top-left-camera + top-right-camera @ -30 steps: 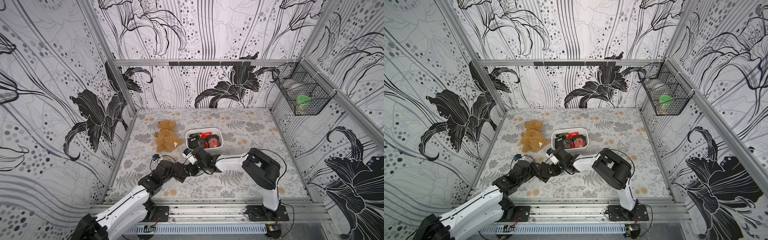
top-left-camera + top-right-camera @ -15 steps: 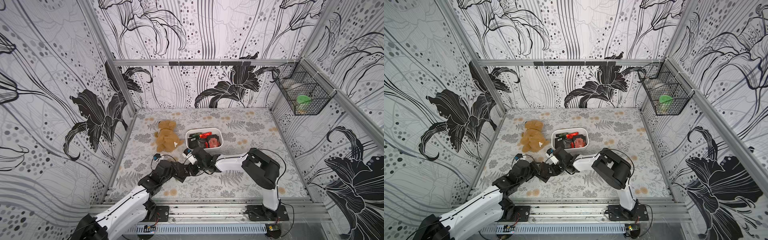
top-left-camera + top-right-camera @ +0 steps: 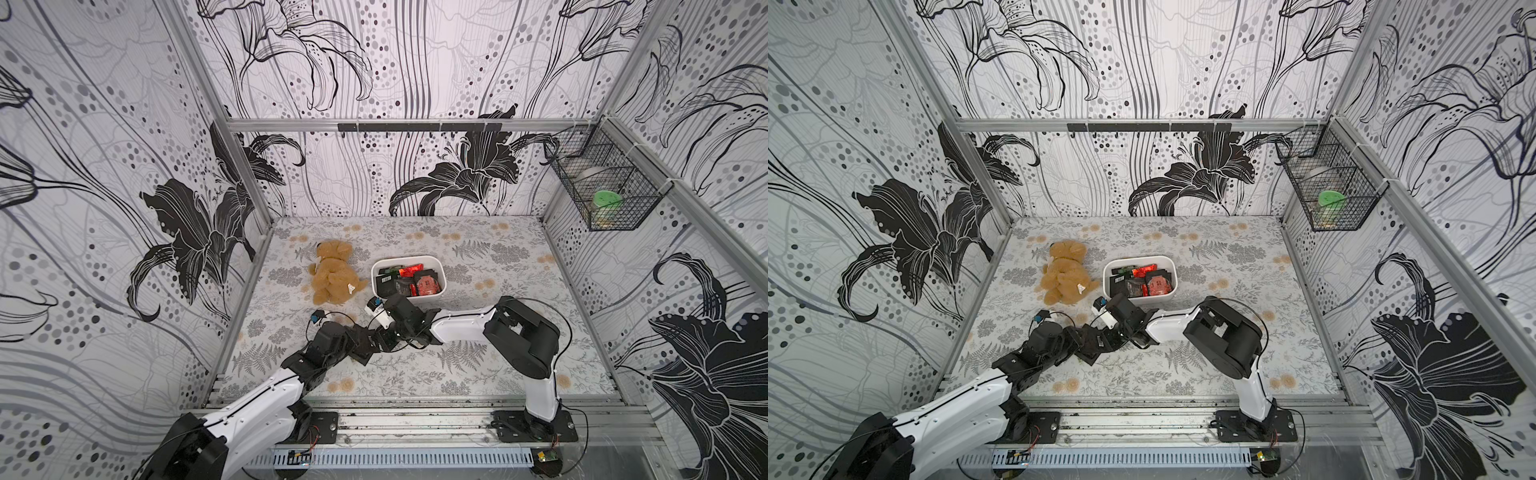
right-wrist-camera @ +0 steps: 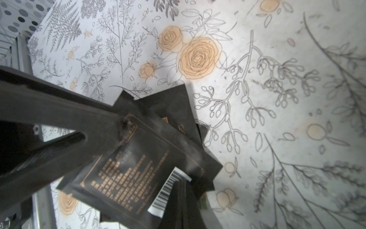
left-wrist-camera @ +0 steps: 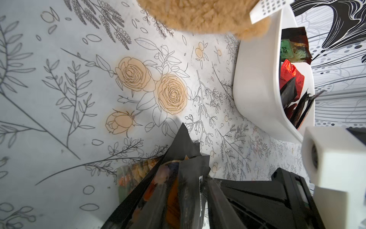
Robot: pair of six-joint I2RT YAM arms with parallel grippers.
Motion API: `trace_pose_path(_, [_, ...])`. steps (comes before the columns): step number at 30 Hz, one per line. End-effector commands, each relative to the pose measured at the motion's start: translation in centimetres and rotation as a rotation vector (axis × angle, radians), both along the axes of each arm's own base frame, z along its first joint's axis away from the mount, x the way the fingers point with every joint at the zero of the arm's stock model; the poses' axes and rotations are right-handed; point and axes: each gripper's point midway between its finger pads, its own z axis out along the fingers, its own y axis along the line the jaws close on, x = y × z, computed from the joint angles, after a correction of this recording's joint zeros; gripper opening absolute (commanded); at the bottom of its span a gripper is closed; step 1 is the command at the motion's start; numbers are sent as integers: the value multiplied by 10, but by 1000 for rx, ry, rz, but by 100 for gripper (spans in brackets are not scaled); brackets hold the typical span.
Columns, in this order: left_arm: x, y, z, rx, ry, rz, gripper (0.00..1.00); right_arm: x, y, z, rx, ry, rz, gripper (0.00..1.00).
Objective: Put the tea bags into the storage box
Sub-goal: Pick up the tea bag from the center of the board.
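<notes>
The flower-printed surface [image 3: 478, 374] sits inside walls of black-and-white lilies. At the left I see the teddy bear [image 3: 332, 274]. In front of it my left fingers [image 3: 366, 348] reach to a fanned bundle of black tea bags [image 4: 138, 168]; I cannot tell whether they pinch it. My right fingers [image 4: 176, 206] are pressed together on the bundle's barcode corner. Just behind, beside the bear, the storage box [image 3: 441, 272] holds more tea bags [image 3: 415, 281].
</notes>
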Motion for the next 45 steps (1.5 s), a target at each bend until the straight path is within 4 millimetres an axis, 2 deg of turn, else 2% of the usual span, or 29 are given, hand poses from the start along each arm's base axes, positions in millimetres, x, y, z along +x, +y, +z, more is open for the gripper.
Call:
trace_pose_path(1, [5, -7, 4, -60, -35, -8, 34, -3, -5, -16, -54, 14, 2, 0])
trace_pose_path(8, [5, -16, 1, -98, -31, -34, 21, -3, -5, -16, -50, 18, 2, 0])
trace_pose_path(14, [6, -20, 4, -113, -35, -50, 16, -2, -6, -11, -39, 0, -6, 0])
trace_pose_path(16, [5, -20, 4, -114, -34, -53, 11, -2, -7, -9, -32, -9, -10, 0])
trace_pose_path(20, [4, -18, 4, -100, -27, -52, 1, 5, -12, 6, 3, -71, -46, 0])
trace_pose_path(24, [3, -16, 9, -91, -35, -53, 0, 14, -26, 28, 46, -163, -118, 0])
trace_pose_path(26, [3, -15, 12, -86, -39, -52, 0, 23, -41, 42, 58, -233, -195, 1])
trace_pose_path(30, [3, -11, 23, -69, -55, -45, 0, 41, -78, 58, 49, -331, -362, 22])
trace_pose_path(32, [3, -9, 32, -53, -66, -42, 0, 49, -101, 75, 83, -364, -449, 30])
trace_pose_path(37, [11, -4, 64, 2, -104, -34, 0, 69, -165, 97, 153, -403, -657, 39])
trace_pose_path(41, [25, -13, 96, -4, -158, -56, 0, 76, -212, 106, 197, -424, -813, 48])
trace_pose_path(45, [47, -31, 126, -7, -201, -89, 0, 78, -235, 108, 226, -421, -883, 49])
